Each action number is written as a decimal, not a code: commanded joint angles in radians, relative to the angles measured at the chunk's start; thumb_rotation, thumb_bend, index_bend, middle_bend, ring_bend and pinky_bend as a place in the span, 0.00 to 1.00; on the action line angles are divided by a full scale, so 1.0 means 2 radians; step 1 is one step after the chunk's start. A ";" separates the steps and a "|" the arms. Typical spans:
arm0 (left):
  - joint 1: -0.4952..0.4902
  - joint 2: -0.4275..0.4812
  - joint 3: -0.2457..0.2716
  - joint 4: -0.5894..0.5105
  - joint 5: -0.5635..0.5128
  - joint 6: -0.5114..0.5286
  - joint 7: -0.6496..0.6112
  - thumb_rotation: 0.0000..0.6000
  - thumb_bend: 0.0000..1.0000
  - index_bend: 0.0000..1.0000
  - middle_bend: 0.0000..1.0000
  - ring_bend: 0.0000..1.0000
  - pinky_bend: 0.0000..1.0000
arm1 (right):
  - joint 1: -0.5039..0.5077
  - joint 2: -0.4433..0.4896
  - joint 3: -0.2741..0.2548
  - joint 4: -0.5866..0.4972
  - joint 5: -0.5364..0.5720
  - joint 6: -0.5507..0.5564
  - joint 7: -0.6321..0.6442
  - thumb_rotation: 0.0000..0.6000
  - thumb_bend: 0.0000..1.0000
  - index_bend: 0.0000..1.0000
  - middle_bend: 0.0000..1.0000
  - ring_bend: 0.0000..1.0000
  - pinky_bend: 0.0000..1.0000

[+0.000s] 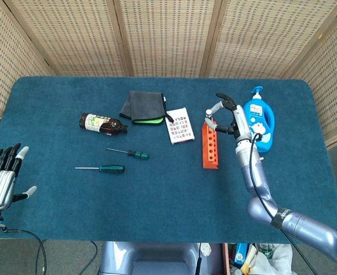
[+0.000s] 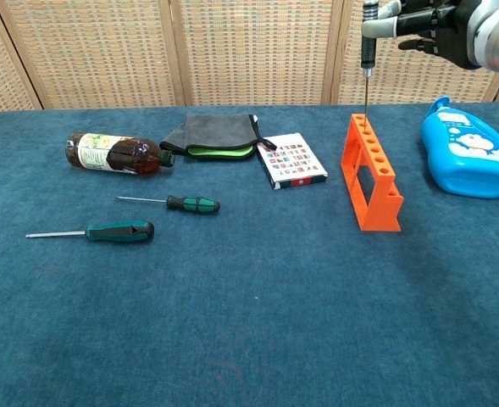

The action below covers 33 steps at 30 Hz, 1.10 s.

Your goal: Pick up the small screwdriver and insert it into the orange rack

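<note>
My right hand pinches a small dark-handled screwdriver near the handle's top and holds it upright. Its thin shaft points down at the far end of the orange rack. The tip sits level with the rack's top row of holes; I cannot tell whether it is inside one. In the head view the same right hand and screwdriver hover over the far end of the rack. My left hand waits open at the table's near left edge, holding nothing.
Two green-handled screwdrivers lie at the left. Behind them are a brown bottle, a folded grey cloth and a printed card. A blue detergent bottle lies just right of the rack.
</note>
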 commanded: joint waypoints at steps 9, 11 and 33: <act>0.000 0.000 0.001 0.000 0.000 -0.001 0.002 1.00 0.00 0.00 0.00 0.00 0.00 | -0.003 0.004 -0.003 -0.003 0.005 0.002 -0.004 1.00 0.30 0.61 0.13 0.00 0.02; 0.000 -0.001 0.001 0.000 0.000 -0.001 0.002 1.00 0.00 0.00 0.00 0.00 0.00 | -0.003 0.003 -0.003 -0.001 0.005 0.001 -0.002 1.00 0.30 0.61 0.13 0.00 0.02; 0.000 -0.002 0.001 -0.001 0.001 0.000 0.007 1.00 0.00 0.00 0.00 0.00 0.00 | -0.013 -0.008 -0.017 0.025 -0.002 -0.017 0.020 1.00 0.30 0.61 0.13 0.00 0.02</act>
